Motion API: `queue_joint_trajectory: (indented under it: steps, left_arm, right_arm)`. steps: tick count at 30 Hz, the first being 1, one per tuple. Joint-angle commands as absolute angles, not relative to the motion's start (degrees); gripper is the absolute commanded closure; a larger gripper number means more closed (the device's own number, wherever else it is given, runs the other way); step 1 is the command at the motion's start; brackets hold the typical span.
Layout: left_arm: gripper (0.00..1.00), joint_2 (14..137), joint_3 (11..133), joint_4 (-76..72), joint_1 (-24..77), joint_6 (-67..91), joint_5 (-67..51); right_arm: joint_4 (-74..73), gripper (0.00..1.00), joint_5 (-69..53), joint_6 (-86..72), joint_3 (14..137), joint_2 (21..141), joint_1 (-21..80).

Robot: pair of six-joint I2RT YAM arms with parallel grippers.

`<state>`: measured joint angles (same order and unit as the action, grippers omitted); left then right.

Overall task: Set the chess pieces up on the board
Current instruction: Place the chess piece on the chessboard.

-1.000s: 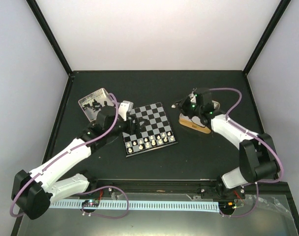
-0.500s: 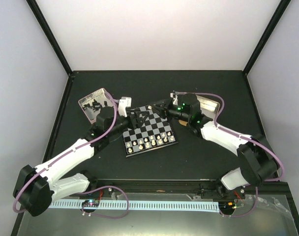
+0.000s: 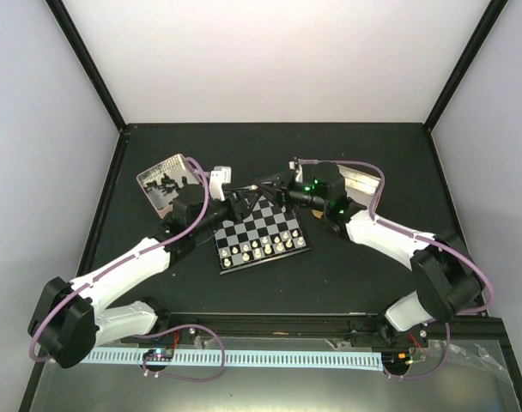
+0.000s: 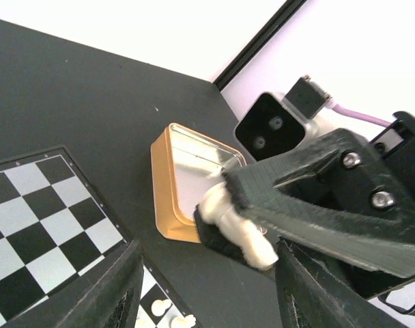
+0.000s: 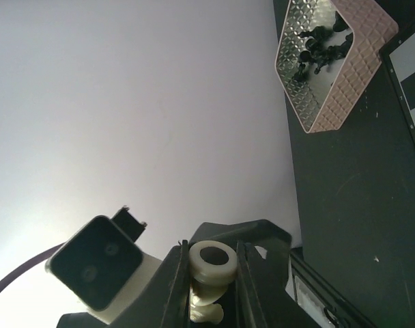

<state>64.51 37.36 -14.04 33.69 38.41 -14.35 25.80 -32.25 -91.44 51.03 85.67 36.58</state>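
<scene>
Above the far edge of the board [image 3: 263, 221], the 2 arms meet nose to nose. The right jaws are pinched on 1 cream-white piece [image 4: 239, 228]. From the right wrist, its round base faces back toward the camera, so its long axis seems to run roughly across those fingers rather than along them.

The left jaws stand spread, their 2 fingers [image 4: 123, 295] flanking a gap. The piece lies straight ahead of that gap, near it, and touches neither finger as far as the left wrist view shows. So the piece is off the board, in the air over its far edge, and the left arm [image 3: 132, 262] is the free one closest to it.

This reads as a handover, and it turns on that alignment. The left jaws would need to close across the piece's exposed end, at a right angle to the right jaws' grip, or the 2 sets of fingers will clash. The piece is tiny, so little of it is free to take.

Along the board's near edge, white pieces [image 3: 261, 248] already stand. Left of the board, the pinkish tray [image 5: 347, 89] holds black pieces [image 5: 319, 39]. The tan box [image 4: 168, 205] sits to the right of the board.
</scene>
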Motion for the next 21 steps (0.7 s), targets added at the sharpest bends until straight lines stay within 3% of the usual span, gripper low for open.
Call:
queue_joint_trajectory:
  steps: [1, 4, 13, 21]
  left_arm:
    - [0.45, 63.1, 38.6, -19.1, 33.2, 36.1, -13.9]
    - [0.49, 62.3, 37.9, -20.3, 33.2, 35.3, -13.3]
    - [0.82, 63.5, 39.0, -18.9, 33.2, 34.5, -12.8]
    - [0.81, 64.2, 39.0, -17.3, 33.2, 35.8, -14.3]
  right_arm:
    - [26.8, 0.88, -33.6, -91.2, 52.6, 87.0, 36.9]
    - [27.0, 0.88, -33.9, -91.2, 52.7, 87.3, 37.0]
    - [27.4, 0.89, -34.8, -91.4, 52.9, 87.9, 37.3]
    - [30.2, 0.89, -34.7, -93.2, 52.6, 88.5, 37.2]
